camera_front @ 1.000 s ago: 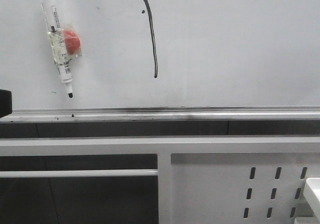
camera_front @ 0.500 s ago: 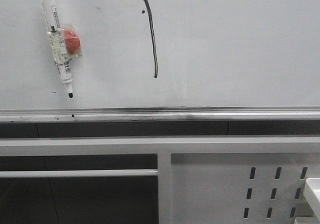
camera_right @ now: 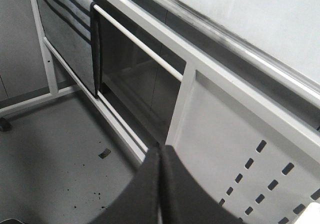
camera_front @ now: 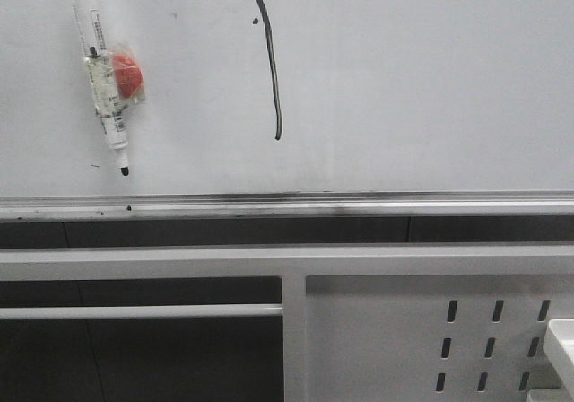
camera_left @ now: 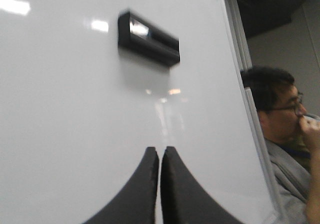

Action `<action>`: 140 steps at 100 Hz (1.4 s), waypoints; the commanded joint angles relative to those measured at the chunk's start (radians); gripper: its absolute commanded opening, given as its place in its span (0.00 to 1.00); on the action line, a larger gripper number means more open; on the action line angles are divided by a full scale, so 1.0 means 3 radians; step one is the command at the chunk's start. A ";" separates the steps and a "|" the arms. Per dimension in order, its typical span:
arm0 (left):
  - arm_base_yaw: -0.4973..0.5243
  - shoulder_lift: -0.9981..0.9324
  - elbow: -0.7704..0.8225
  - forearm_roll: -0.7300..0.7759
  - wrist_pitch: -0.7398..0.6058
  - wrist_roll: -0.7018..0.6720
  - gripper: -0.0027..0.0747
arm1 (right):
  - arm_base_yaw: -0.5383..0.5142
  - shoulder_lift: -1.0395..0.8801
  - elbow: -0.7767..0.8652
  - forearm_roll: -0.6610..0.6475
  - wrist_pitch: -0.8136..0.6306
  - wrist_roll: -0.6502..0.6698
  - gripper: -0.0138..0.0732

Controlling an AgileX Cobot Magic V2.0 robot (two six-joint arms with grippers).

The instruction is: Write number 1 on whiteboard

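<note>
The whiteboard fills the upper front view, with a silver rail along its lower edge. The number 1 is a thin black near-vertical stroke on it, with a tiny dot near its top. A clear-barrelled marker pen hangs on the board at the left beside a red magnet, tip down. My left gripper is shut and empty, facing the bare whiteboard. My right gripper is shut and empty, low before the frame. Neither gripper shows in the front view.
A white perforated metal frame with a crossbar stands below the board; it also shows in the right wrist view. A black eraser block sticks to the board. A person sits past the board's edge. A grey cloth hangs on the frame.
The dark arm part at the front view's left edge earlier has left the view. The stroke and the marker pen have stayed put.
</note>
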 commanded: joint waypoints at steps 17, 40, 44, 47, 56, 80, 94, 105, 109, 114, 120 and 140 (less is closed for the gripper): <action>0.1043 -0.1287 -0.0093 0.0079 0.0924 -0.0441 0.01 | -0.0011 0.0024 -0.0077 0.0013 -0.0240 -0.0007 0.08; 0.2100 -0.1484 -0.0086 0.0079 0.1991 -0.1430 0.01 | -0.0011 0.0024 -0.0077 0.0013 -0.0240 -0.0007 0.08; 0.2212 -0.1439 -0.0061 0.0079 0.2205 -0.1498 0.01 | -0.0011 0.0024 -0.0077 0.0013 -0.0240 -0.0007 0.08; 0.2271 -0.1438 -0.0022 0.0079 0.2301 -0.1514 0.01 | -0.0011 0.0024 -0.0077 0.0013 -0.0240 -0.0007 0.08; 0.2356 -0.1480 0.0182 0.0079 0.2512 -0.1521 0.01 | -0.0011 0.0024 -0.0077 0.0013 -0.0240 -0.0007 0.08; 0.2348 -0.1669 0.0240 -0.0251 0.3530 -0.1036 0.01 | -0.0011 0.0024 -0.0077 0.0013 -0.0240 -0.0007 0.08; 0.2313 -0.1669 0.0240 -0.0768 0.3548 -0.0175 0.01 | -0.0011 0.0024 -0.0077 0.0013 -0.0240 -0.0007 0.08; 0.2246 -0.1669 0.0240 -0.0821 0.3634 -0.0079 0.01 | -0.0011 0.0024 -0.0077 0.0013 -0.0240 -0.0007 0.08; 0.2219 -0.1669 0.0240 -0.0821 0.3708 -0.0079 0.01 | -0.0011 0.0024 -0.0077 0.0013 -0.0240 -0.0007 0.08; 0.2193 -0.1669 0.0240 -0.0821 0.3814 -0.0073 0.01 | -0.0011 0.0024 -0.0077 0.0013 -0.0240 -0.0007 0.08; 0.2153 -0.1669 0.0240 -0.0821 0.3961 -0.0027 0.01 | -0.0011 0.0024 -0.0077 0.0013 -0.0240 -0.0007 0.08; 0.2078 -0.1669 0.0245 -0.0821 0.3974 0.0053 0.01 | -0.0011 0.0024 -0.0077 0.0013 -0.0240 -0.0007 0.08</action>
